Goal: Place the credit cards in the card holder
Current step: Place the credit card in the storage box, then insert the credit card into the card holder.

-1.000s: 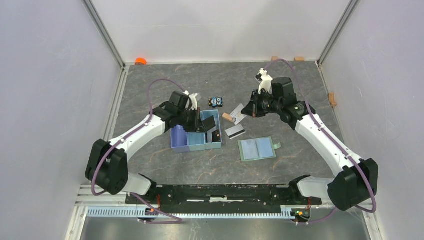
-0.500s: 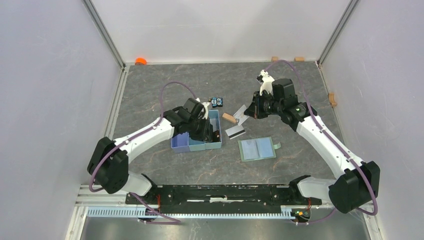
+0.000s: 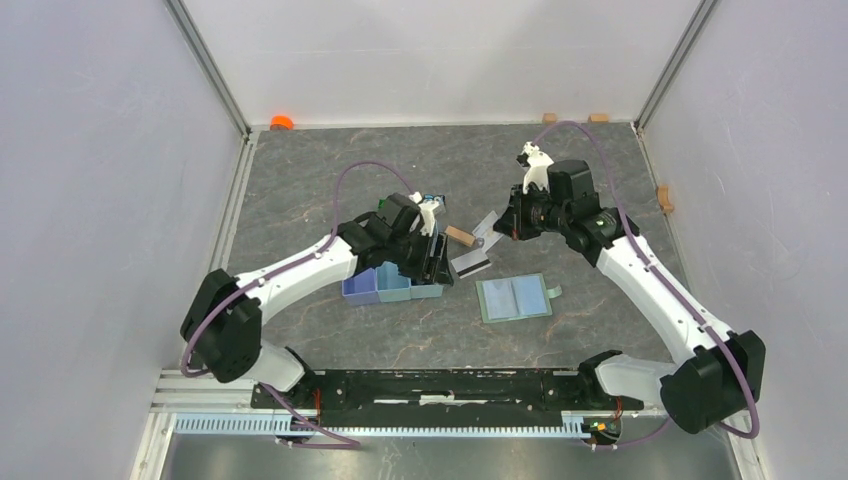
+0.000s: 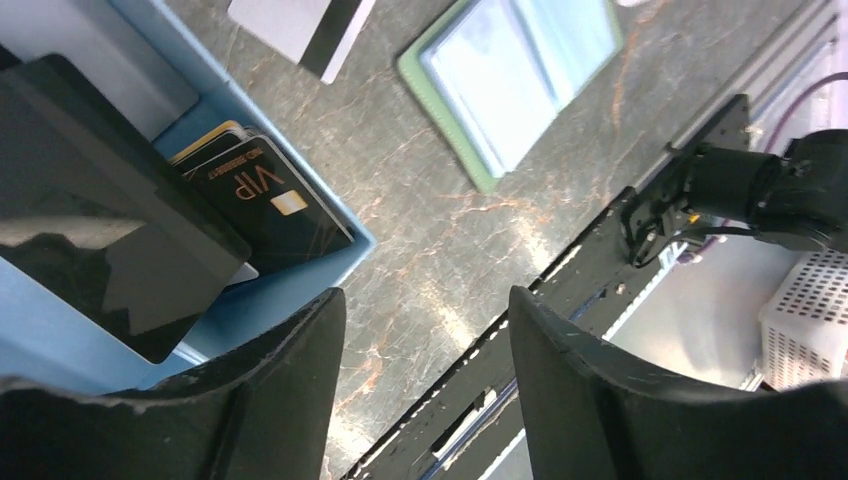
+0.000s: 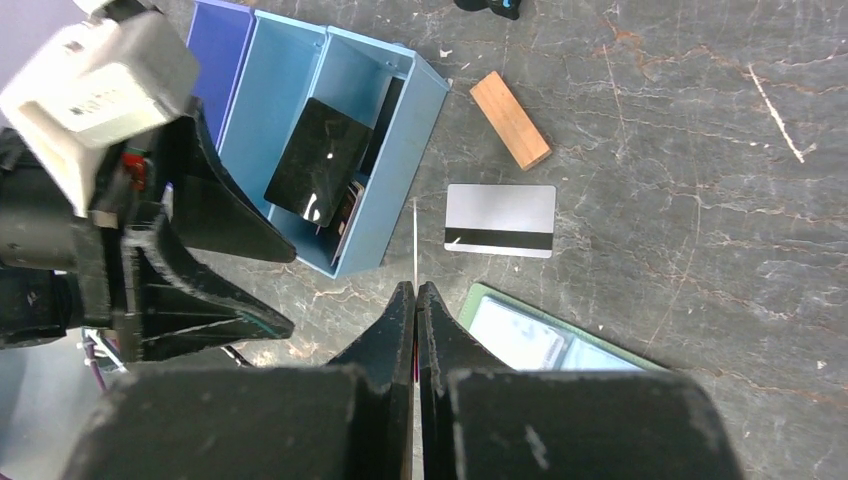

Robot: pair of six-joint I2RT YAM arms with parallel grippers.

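**Mia:** What's on the big grey table point(image 3: 330, 170)?

**Ben:** A blue tray point(image 3: 385, 285). The left gripper point(image 4: 425, 295) hangs over it with its fingers spread wide, and nothing is in them. Black cards point(image 4: 270, 200) lean in the tray's end box.

**Mia:** Where's the card holder point(image 3: 513, 297)?

**Ben:** It's lying open and flat on the table. A striped card point(image 5: 500, 220) lies just beside it.

**Mia:** And the right gripper point(image 5: 415, 290)?

**Ben:** It's pressed together on a thin card point(image 3: 484, 225), up near the wood block point(image 5: 510, 120).

**Mia:** What's the job now?

**Ben:** I think it's carrying that card over. Next it must tip the card flat and slide its edge into a slot.
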